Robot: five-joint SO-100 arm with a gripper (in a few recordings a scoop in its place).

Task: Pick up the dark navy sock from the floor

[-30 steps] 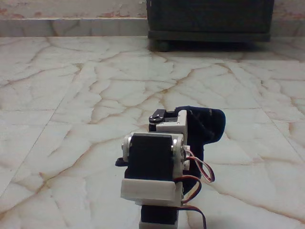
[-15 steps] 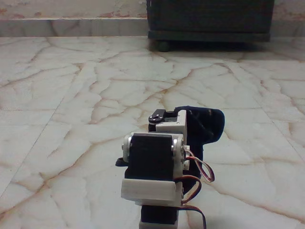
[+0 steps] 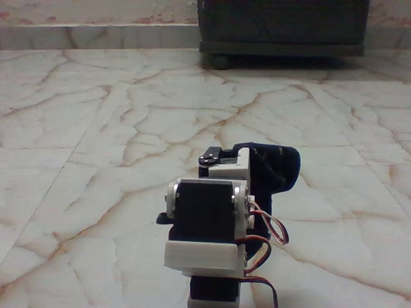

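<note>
Almost nothing is changing from the picture half a second ago. In the fixed view the arm [image 3: 207,221] is sitting in nearly the same spot, and the sock [image 3: 277,168] is looking only a tiny bit lower than before.

The arm is standing low in the middle of the picture, with its back to the camera. Its black motor blocks and white plastic parts are hiding the pincer, so nobody can tell if the pincer is open, closed or gripping something. Red, white and black wires [image 3: 270,226] are looping out on the right side of the arm.

The dark navy sock is poking out just behind the arm, up and to the right. It is touching the white part of the arm there.

The floor [image 3: 96,128] is shining all around, cream white with brown-orange lines. A dark cabinet [image 3: 282,25] is standing far back at the top.
</note>
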